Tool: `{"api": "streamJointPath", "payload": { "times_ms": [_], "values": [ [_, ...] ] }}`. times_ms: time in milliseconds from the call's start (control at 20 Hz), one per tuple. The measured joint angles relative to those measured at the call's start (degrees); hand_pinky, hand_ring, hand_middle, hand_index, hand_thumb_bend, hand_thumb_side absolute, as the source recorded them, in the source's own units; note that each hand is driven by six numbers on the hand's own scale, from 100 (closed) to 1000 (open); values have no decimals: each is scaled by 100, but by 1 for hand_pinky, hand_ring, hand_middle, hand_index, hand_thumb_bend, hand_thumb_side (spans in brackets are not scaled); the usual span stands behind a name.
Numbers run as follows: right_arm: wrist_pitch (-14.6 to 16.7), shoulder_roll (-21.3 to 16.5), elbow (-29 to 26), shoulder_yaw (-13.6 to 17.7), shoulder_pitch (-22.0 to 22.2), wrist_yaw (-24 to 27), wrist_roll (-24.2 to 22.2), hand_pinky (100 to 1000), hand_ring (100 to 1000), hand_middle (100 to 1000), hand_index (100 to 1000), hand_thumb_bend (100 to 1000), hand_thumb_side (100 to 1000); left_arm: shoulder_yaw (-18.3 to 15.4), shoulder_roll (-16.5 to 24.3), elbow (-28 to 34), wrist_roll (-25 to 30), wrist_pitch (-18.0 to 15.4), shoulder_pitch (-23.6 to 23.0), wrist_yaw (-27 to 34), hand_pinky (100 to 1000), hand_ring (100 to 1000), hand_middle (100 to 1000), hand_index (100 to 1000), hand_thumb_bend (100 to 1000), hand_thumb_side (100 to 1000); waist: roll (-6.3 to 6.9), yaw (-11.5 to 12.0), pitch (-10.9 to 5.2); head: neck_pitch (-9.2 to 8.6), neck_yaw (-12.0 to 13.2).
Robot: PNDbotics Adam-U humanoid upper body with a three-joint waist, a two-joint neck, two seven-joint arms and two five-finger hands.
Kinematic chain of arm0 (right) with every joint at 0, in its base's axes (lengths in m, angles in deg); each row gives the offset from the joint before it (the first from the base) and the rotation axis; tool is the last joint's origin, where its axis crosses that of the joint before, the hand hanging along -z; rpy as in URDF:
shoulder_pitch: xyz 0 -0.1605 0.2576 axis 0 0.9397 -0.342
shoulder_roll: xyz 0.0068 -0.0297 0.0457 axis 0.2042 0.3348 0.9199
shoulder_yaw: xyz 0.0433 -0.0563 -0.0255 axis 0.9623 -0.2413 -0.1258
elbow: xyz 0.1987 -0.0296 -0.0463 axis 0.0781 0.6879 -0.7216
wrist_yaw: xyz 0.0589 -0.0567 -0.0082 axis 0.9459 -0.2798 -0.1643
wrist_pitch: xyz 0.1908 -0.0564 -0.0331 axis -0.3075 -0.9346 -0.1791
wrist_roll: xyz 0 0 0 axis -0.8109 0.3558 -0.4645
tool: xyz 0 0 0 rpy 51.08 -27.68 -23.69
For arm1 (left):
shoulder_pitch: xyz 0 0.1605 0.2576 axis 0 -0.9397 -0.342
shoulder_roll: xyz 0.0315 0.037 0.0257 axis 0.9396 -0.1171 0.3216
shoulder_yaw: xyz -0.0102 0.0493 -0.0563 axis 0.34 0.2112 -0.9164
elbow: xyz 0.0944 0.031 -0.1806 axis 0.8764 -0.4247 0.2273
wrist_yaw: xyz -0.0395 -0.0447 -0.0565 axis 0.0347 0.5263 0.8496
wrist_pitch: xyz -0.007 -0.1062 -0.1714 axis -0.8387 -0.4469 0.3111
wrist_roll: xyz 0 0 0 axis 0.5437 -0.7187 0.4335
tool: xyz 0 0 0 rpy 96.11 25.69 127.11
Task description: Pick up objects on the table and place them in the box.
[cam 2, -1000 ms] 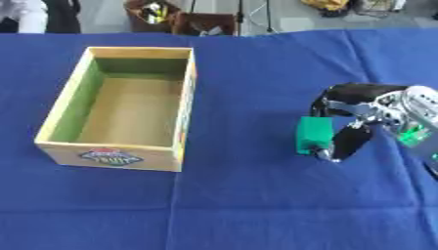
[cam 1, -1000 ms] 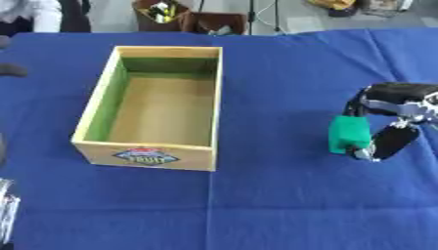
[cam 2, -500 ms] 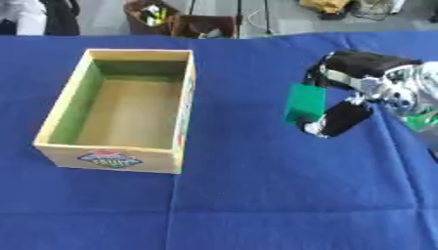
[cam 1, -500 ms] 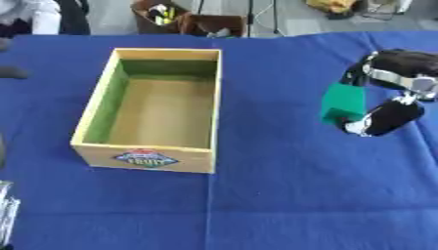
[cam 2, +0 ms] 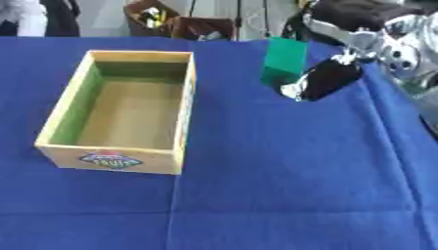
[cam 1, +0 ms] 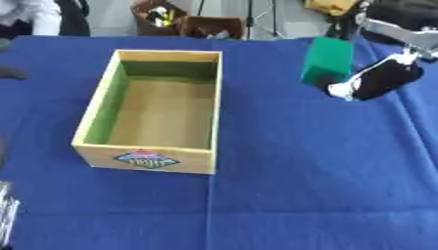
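A green block [cam 1: 328,61] hangs in the air above the blue table, right of the box and near its far end. My right hand [cam 1: 378,80] comes in from the upper right and is shut on the block, with a dark thumb [cam 2: 321,80] below and beside it. The open wooden box [cam 1: 144,158], green on its inner walls and with a label on its front, stands left of centre with nothing visible inside. A sliver of my left hand [cam 1: 6,211] shows at the lower left edge.
The blue cloth [cam 1: 299,185] covers the whole table. Dark fingers of my left hand hang in the air at the left edge. Brown boxes and stands [cam 1: 198,24] sit beyond the far edge.
My right hand has lifted the green block off the table and carried it up and towards the far side. The box has not moved.
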Motion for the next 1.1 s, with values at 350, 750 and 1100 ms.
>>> {"api": "streamJointPath", "payload": {
  "times_ms": [350,750,1100],
  "values": [
    [153,1092,834,-121,-729,-411,-16,765,739,400,451,100,411,2,0,0,8,7,-7,21,519,716,866,803,100,958,-36,115,0,2,-114],
    [341,2206,1771,-146,-1154,-1002,210,777,737,397,451,100,406,40,-2,0,32,-8,45,46,519,716,867,803,100,960,-91,315,76,2,-288],
    [377,2923,2667,-114,-1284,-1525,485,777,737,398,451,100,391,70,-9,0,53,-6,134,71,518,716,868,802,100,961,-143,482,165,-17,-391]
  ]
}}
